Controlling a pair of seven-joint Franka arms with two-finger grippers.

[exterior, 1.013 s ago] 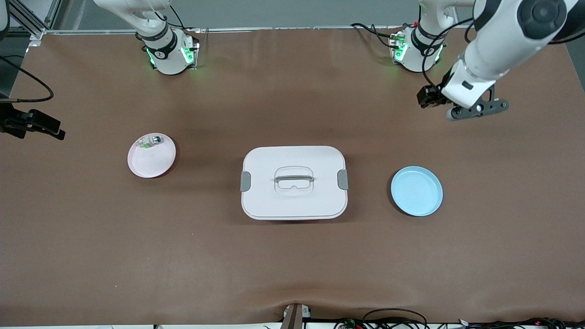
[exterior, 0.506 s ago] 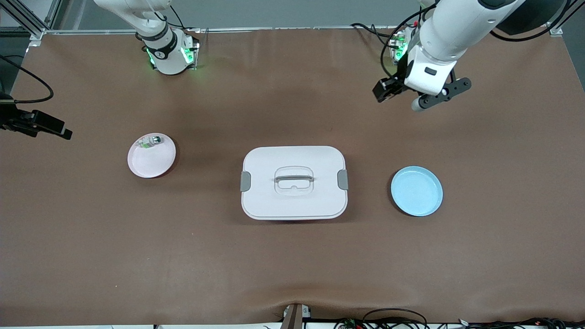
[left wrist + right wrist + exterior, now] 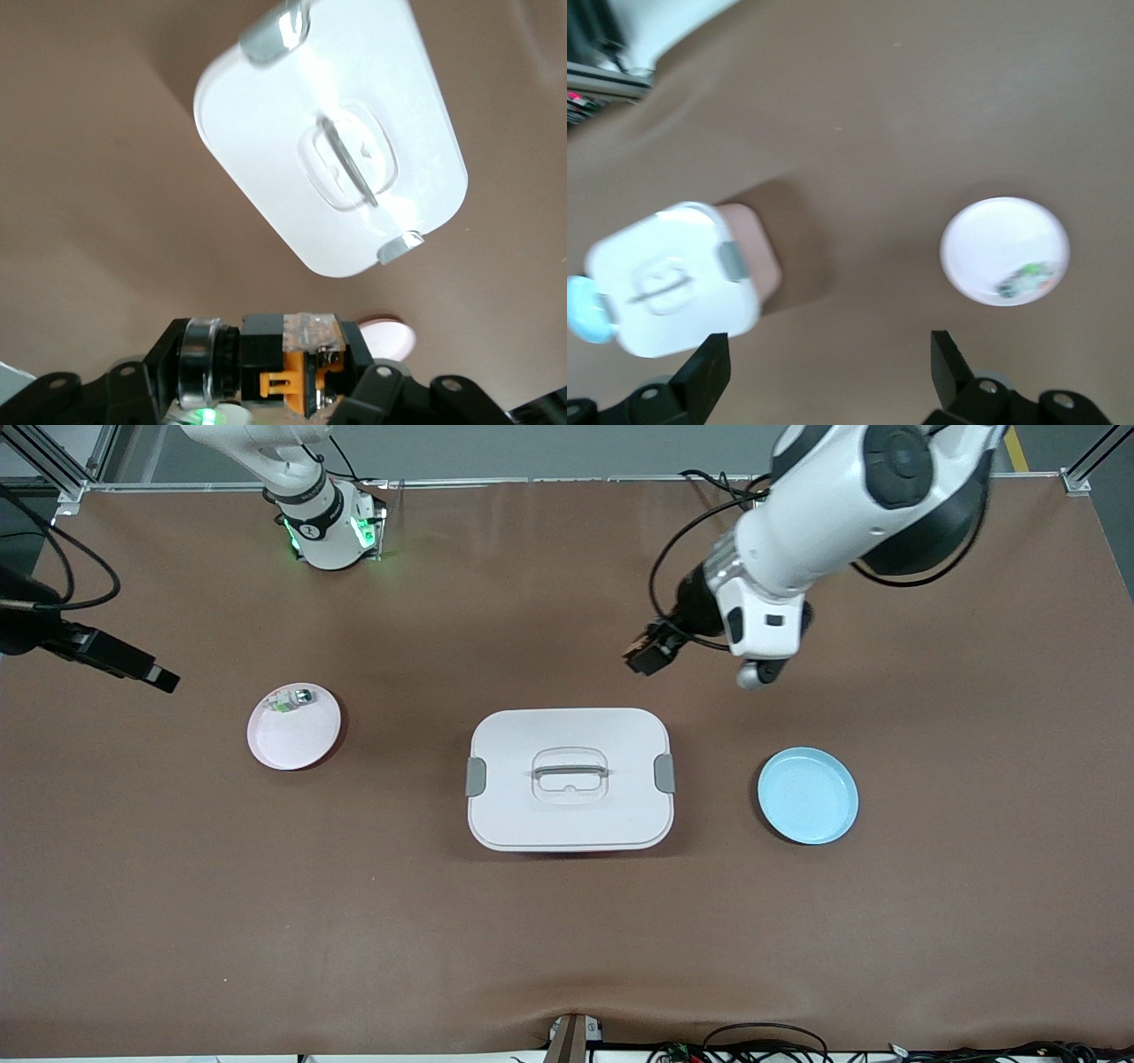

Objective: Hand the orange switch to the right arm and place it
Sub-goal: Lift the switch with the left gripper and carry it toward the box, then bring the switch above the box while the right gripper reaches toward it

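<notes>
My left gripper (image 3: 649, 654) is shut on the orange switch (image 3: 292, 365), a small black block with an orange section and a silver ring, which shows clamped between the fingers in the left wrist view. It hangs over the bare table between the white lidded box (image 3: 569, 779) and the left arm's base. My right gripper (image 3: 152, 674) is open and empty, up over the table at the right arm's end, near the pink plate (image 3: 297, 740). Its jaws stand wide apart in the right wrist view (image 3: 828, 367).
The pink plate holds a clear, green-and-silver small part (image 3: 292, 701). A light blue plate (image 3: 808, 795) lies beside the box toward the left arm's end. The box (image 3: 337, 133) has a handle and grey side clips.
The left arm has swung in from the left arm's end of the table toward the middle with the switch. The right gripper has come farther in from the table's edge toward the pink plate.
</notes>
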